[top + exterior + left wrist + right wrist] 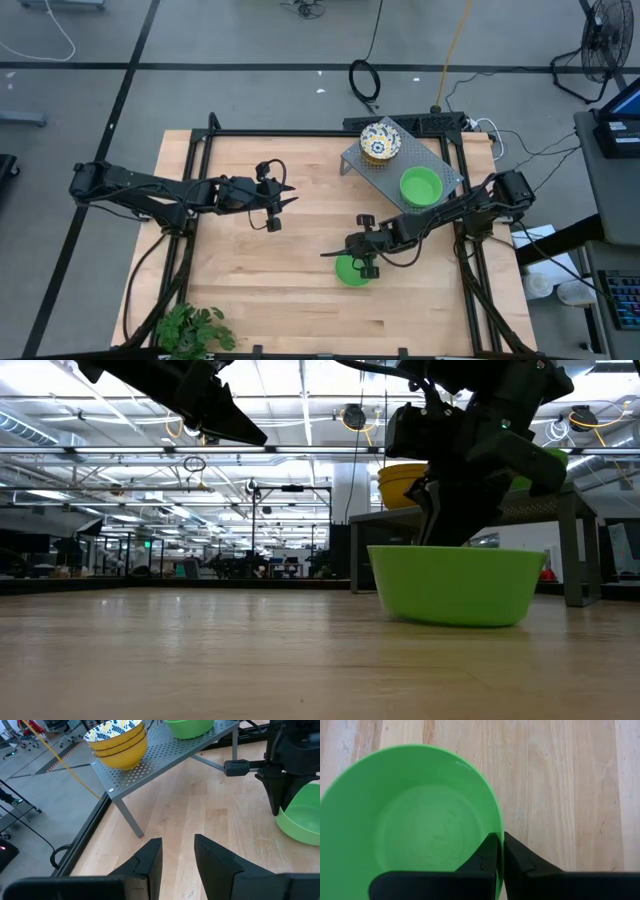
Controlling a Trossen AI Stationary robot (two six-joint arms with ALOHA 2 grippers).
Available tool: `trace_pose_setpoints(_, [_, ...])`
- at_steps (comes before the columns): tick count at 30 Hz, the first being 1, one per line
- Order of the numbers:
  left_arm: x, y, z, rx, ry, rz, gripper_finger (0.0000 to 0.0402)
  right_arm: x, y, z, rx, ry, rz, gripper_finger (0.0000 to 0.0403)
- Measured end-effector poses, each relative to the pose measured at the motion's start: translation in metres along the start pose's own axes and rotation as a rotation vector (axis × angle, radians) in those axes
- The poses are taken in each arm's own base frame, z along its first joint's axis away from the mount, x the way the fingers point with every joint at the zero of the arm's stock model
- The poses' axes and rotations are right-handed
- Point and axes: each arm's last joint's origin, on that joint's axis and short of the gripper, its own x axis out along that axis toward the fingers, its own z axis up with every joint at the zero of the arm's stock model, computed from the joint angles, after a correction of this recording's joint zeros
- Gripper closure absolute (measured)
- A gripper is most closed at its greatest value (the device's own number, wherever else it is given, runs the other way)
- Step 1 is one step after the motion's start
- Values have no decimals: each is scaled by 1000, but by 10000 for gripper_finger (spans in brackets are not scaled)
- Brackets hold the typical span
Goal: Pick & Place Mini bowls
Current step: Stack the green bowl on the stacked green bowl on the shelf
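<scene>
Leaves of a potted plant (195, 330) show at the table's near edge, on the left. Farther in, on the right half of the wooden table (300, 290), a green bowl (351, 270) sits on the wood with the right gripper (499, 845) clamped on its rim, one finger inside the wall and one outside. In the low view the bowl's base rests flat on the table. Left of it and well apart, the left gripper (177, 855) hangs above bare wood, holding nothing, its fingers a little apart. Beyond both, at the far right of the table, stands the grey perforated rack (440, 165). On it sit another green bowl (421, 186) and, farther back, a stack of yellow floral bowls (380, 141) nested together.
</scene>
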Motion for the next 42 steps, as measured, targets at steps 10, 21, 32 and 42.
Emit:
trace_pose_setpoints(10, [0,0,0,0,0,0,284,0,0,0,0,0,0,401])
trace_pose_setpoints(21, [0,0,0,0,0,0,284,0,0,0,0,0,0,401])
trace_pose_setpoints(32, [0,0,0,0,0,1,284,0,0,0,-10,0,0,401])
trace_pose_setpoints(42, [0,0,0,0,0,0,284,0,0,0,-30,-1,0,401])
